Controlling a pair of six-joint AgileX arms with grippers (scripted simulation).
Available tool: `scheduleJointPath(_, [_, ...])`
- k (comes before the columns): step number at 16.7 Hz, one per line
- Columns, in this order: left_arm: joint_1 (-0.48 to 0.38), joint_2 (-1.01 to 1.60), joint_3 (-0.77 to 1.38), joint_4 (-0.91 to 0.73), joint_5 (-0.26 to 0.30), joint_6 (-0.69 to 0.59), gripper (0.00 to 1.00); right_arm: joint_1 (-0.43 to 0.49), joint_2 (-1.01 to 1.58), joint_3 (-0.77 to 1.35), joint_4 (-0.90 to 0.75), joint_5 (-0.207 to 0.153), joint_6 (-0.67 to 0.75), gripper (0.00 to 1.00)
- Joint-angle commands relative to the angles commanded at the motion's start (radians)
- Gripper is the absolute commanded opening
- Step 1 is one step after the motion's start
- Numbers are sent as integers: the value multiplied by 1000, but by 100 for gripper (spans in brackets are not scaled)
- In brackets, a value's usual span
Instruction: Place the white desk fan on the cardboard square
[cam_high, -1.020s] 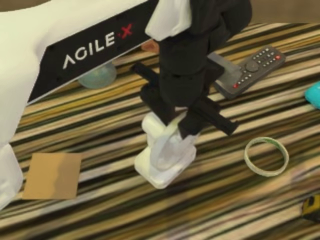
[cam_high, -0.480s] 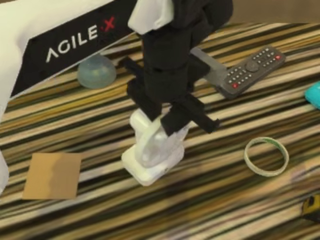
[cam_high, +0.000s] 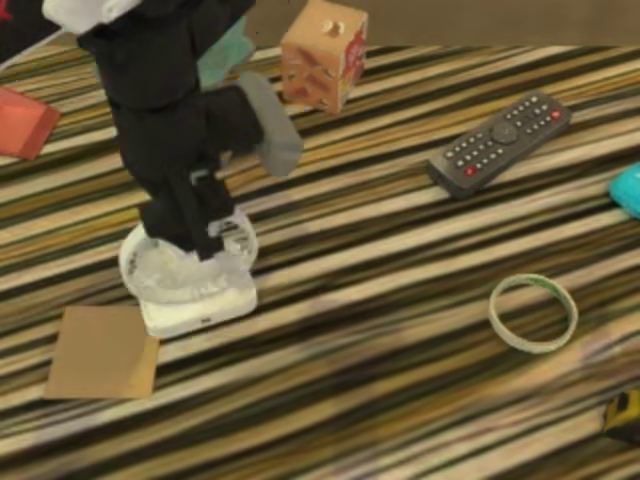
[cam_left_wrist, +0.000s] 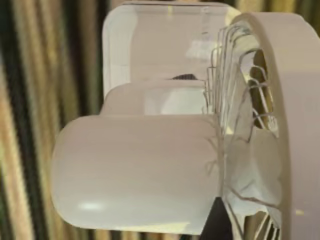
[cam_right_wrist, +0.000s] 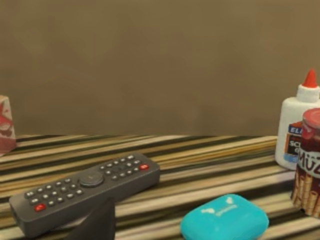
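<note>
The white desk fan (cam_high: 186, 287) hangs at the table's left, and my left gripper (cam_high: 205, 240) is shut on its head from above. Its rounded-square base (cam_high: 200, 305) sits just beyond and to the right of the cardboard square (cam_high: 100, 352), near that square's far right corner. The tan square lies flat and bare. In the left wrist view the fan's motor housing (cam_left_wrist: 135, 172) and grille (cam_left_wrist: 250, 125) fill the picture, with a dark finger (cam_left_wrist: 216, 222) against the housing. My right arm is out of the top view; only one dark fingertip (cam_right_wrist: 100, 220) shows in its wrist view.
A grey remote (cam_high: 500, 140) lies at the back right, a printed brown cube (cam_high: 322, 55) at the back, an orange-red flat piece (cam_high: 25, 120) at the far left. A pale ring (cam_high: 533, 312) and a teal case (cam_high: 628, 190) lie right. A glue bottle (cam_right_wrist: 298, 125) stands farther right.
My left arm has carried the fan leftward across the table, from the middle to beside the cardboard square. The fan has turned in the grip. The cube and red piece now show.
</note>
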Motion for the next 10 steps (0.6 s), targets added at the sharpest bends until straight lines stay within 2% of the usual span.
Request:
scheduleJointPath(5, [182,-167,-200,43,0,426,0,0,0,0,0,0,0,100])
scheduleJointPath(7, [238,-218,-264,56,0,537,0,0,0,0,0,0,0,100])
scheduleJointPath(10, [287,-262,-320,66,0,626,0,0,0,0,0,0,0,100])
